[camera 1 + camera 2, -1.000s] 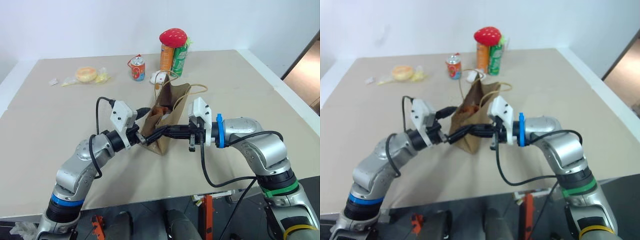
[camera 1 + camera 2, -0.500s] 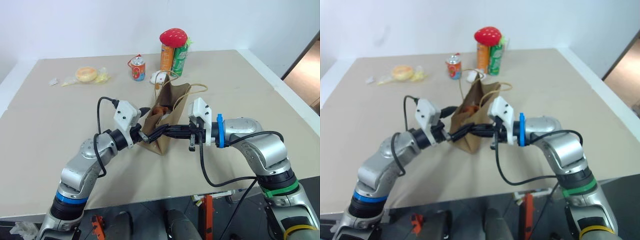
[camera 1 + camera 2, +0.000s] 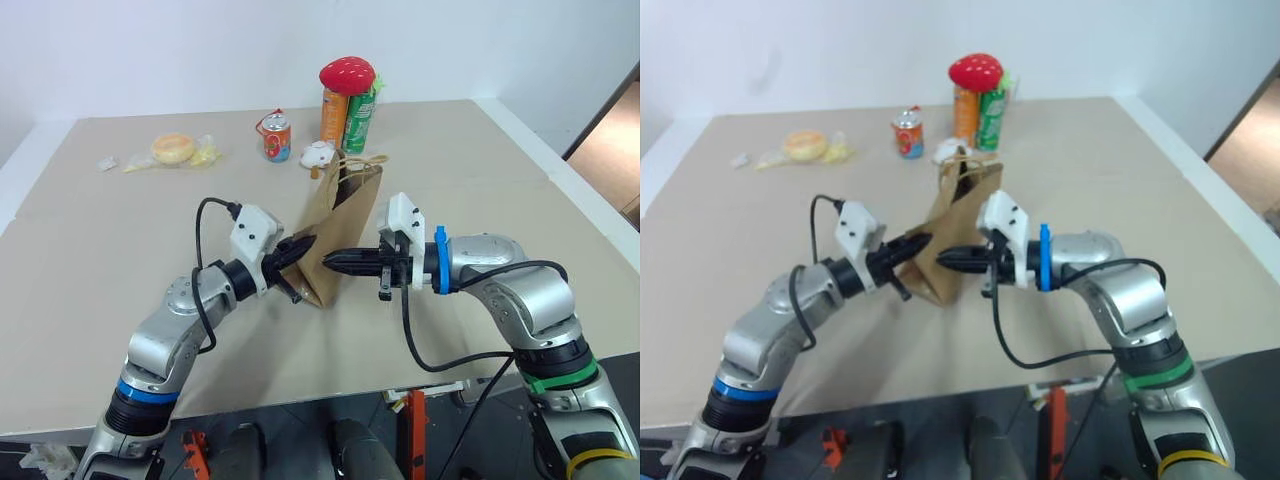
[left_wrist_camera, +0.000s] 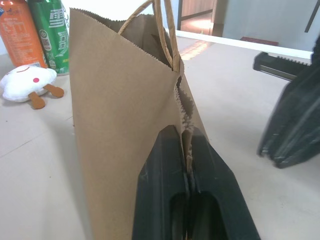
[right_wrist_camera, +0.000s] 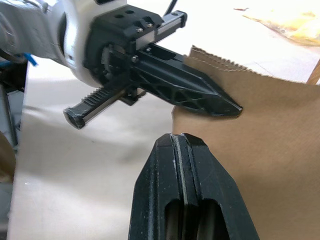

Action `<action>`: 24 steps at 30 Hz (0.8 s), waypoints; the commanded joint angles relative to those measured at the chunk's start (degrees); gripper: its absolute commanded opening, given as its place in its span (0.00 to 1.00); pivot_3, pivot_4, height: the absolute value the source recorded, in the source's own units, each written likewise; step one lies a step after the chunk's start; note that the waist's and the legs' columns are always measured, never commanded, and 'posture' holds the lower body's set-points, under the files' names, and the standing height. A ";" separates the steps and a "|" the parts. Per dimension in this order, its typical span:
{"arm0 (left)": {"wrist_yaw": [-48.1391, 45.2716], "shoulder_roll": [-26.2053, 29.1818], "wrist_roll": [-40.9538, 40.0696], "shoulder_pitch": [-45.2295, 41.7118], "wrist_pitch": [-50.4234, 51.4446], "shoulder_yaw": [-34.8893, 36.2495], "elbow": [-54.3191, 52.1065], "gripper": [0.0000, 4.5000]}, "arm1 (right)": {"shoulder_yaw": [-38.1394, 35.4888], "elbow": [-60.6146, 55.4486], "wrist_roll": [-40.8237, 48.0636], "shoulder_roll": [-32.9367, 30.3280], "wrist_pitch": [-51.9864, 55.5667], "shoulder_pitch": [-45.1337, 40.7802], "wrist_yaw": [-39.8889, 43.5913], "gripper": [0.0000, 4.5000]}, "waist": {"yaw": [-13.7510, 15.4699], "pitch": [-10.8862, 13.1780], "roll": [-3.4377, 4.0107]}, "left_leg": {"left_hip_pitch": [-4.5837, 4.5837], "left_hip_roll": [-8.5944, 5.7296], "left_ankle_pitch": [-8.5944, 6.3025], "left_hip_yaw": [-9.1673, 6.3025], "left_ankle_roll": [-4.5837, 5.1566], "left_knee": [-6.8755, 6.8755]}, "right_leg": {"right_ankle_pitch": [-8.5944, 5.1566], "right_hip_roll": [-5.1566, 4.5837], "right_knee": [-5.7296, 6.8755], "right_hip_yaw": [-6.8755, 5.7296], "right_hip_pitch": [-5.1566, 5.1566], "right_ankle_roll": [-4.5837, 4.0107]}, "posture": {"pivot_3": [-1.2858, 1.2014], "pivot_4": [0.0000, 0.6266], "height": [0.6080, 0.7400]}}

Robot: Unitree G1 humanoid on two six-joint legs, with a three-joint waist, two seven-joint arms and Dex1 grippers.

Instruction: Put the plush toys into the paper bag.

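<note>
Your left gripper (image 4: 186,145) is clamped on the serrated top edge of the paper bag (image 3: 335,225); in the left wrist view both fingers are pressed together with the paper edge between them. Your right gripper (image 3: 328,262) has its jaws fully together, fingertips clear of the bag. The right wrist view shows no paper between those fingers, so you can't call it a grip, or even contact.

The bag stands upright on the table (image 3: 90,250), near the middle, pinched at its edge by your left gripper. Its mouth looks nearly flattened shut. The cord handles (image 4: 162,25) stick up from the top.

White-and-yellow plush toy (image 3: 318,153) with the red mark lies on the table just behind the bag, outside it, right beside the two tall cans. The left wrist view shows it past the bag's edge, next to the orange can (image 4: 17,32) and green can (image 4: 50,35). You can't see into the bag from any view, so no call on a bear inside.

Other items at the far side of the table: a red plush (image 3: 347,75) on top of the two cans, a small red can (image 3: 276,137), and a wrapped bun (image 3: 173,149) well off to the left.
</note>
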 commanded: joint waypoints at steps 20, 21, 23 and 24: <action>-46.52 18.90 -9.43 -10.45 -17.99 5.78 14.98 0.00 | -12.36 26.51 7.46 -18.34 -2.52 -24.03 27.54 0.99 | -0.29 0.05 0.09 | -0.02 0.03 -0.02 0.21 0.01 -0.08 | -0.13 -0.04 -0.01 0.06 -0.15 -0.28 | 0.52 0.24 1.00; -47.82 19.15 -9.80 -10.63 -18.09 5.68 14.78 0.00 | -12.27 26.10 7.61 -18.32 -2.40 -23.99 27.82 0.99 | -0.28 0.05 0.09 | -0.02 0.02 -0.05 0.22 0.03 -0.08 | -0.17 -0.07 -0.01 0.06 -0.13 -0.28 | 0.52 0.24 1.00; -49.73 18.91 -10.37 -11.40 -18.99 5.50 13.90 0.00 | -12.23 25.05 7.64 -18.17 -2.50 -23.17 27.87 0.99 | -0.27 0.06 0.09 | -0.04 0.01 -0.08 0.25 0.04 -0.08 | -0.17 -0.10 -0.01 0.06 -0.15 -0.22 | 0.52 0.24 1.00; -50.20 18.72 -10.70 -11.84 -18.83 5.40 13.38 0.00 | -12.23 24.57 7.51 -18.02 -2.84 -22.67 27.79 0.99 | -0.25 0.06 0.09 | -0.08 0.01 -0.09 0.25 0.05 -0.08 | -0.11 -0.10 0.00 0.06 -0.19 -0.10 | 0.52 0.24 1.00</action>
